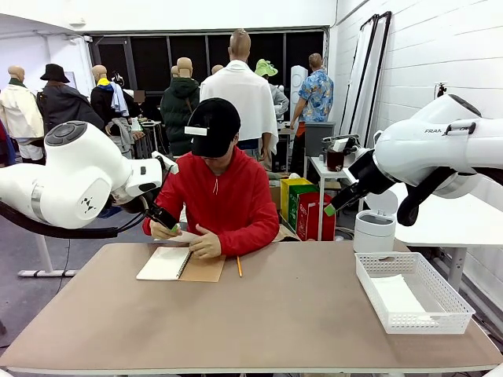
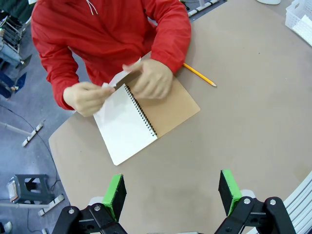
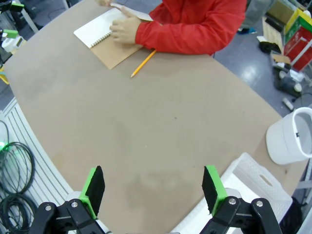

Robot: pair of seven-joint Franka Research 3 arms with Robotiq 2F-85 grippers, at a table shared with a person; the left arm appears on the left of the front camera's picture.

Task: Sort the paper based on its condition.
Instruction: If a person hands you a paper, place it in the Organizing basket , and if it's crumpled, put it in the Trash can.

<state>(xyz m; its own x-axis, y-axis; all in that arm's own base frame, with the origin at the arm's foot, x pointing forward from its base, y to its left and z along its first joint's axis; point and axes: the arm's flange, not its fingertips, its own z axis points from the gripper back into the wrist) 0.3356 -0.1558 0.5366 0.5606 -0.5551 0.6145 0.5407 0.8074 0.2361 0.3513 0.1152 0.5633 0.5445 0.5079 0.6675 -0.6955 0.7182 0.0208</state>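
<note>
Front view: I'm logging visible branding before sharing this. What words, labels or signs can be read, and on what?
"FRAN", cut off there: on the right arm, on its white shell.
White patch on the person's cap: too small to read.
Print on the red box behind: blurred.

notebook point(image 1: 179, 264): on table point(image 1: 275, 322), far edge, left of centre;
pencil point(image 1: 239, 266): just right of notebook;
basket point(image 1: 424, 322): along table's right edge;
paper point(image 1: 187, 233): held above notebook's far edge

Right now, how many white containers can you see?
2. A white mesh basket sits on the table at the robot's right; a round white bin stands at the table's far right corner, behind the basket.
</note>
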